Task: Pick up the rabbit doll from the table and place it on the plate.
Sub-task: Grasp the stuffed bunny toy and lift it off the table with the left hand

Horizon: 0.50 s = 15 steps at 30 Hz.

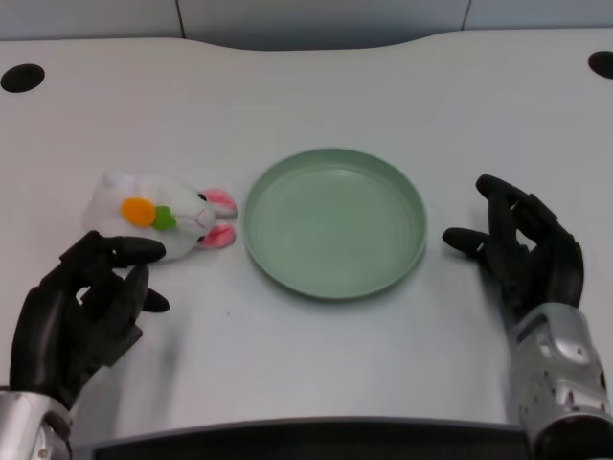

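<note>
The rabbit doll [161,217] lies on the desk [316,374] just left of the green plate [334,222]. The left robot hand [84,307] hovers beside it, fingers curled, holding nothing; best to close around the plump body, not the ears.

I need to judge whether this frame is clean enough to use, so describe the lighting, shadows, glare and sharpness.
Head view: even, soft overhead light on the white table, no hard glare; the green plate shows only a faint sheen and a thin shadow along its near rim; the left hand casts a soft shadow beside it; the rabbit doll looks slightly soft and bright, its white fur nearly blending into the table.
</note>
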Tool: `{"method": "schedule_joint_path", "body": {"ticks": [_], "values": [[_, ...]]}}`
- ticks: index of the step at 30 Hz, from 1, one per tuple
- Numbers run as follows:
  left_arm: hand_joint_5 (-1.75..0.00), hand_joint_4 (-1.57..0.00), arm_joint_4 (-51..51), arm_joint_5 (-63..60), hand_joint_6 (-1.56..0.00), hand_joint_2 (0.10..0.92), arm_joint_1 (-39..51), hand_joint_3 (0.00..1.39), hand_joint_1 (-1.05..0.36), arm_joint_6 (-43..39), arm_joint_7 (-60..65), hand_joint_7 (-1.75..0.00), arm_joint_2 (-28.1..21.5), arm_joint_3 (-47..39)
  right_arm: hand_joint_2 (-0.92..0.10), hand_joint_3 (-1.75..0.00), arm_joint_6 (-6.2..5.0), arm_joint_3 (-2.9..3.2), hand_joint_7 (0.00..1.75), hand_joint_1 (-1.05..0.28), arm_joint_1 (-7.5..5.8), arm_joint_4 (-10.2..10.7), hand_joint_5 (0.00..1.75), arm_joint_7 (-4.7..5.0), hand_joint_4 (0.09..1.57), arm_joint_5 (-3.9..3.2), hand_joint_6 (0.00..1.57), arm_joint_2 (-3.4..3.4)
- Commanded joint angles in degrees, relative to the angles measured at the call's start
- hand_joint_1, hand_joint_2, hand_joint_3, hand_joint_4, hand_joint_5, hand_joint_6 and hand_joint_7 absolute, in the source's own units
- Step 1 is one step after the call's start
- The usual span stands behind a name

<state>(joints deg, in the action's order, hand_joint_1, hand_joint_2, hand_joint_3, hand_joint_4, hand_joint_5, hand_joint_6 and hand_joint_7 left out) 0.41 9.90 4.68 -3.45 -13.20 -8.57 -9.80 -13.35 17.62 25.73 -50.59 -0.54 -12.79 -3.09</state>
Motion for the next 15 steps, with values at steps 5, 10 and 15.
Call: {"method": "schedule_joint_path", "body": {"ticks": [5, 10, 15], "values": [[-1.38, -0.39, 0.36, -7.58, -0.46, 0.921, -4.78, 0.53, -0.42, -6.03, -0.17, -0.80, -6.05, 1.61, -0.92, -0.29, 0.00, -0.33, 0.46, -0.31, 0.48, -0.29, 1.03, 0.70, 0.72, 0.37, 0.72, 0.18], [-1.09, -0.35, 1.06, -17.21, -0.46, 0.921, -8.73, 0.32, -0.36, -8.85, 1.49, -0.45, -11.65, 3.28, -0.92, -0.32, 0.18, -0.35, 0.45, -0.30, 0.47, -0.25, 1.03, 0.71, 0.73, 0.26, 0.70, 0.32], [-0.87, -0.20, 1.61, -25.60, -0.42, 0.921, -13.33, 0.15, -0.40, -8.56, 1.20, -0.25, -17.91, 5.52, -0.92, -0.29, 0.11, -0.10, 0.45, -0.31, 0.61, -0.65, 1.03, 0.56, 0.73, -0.02, 0.71, 0.38]]}}
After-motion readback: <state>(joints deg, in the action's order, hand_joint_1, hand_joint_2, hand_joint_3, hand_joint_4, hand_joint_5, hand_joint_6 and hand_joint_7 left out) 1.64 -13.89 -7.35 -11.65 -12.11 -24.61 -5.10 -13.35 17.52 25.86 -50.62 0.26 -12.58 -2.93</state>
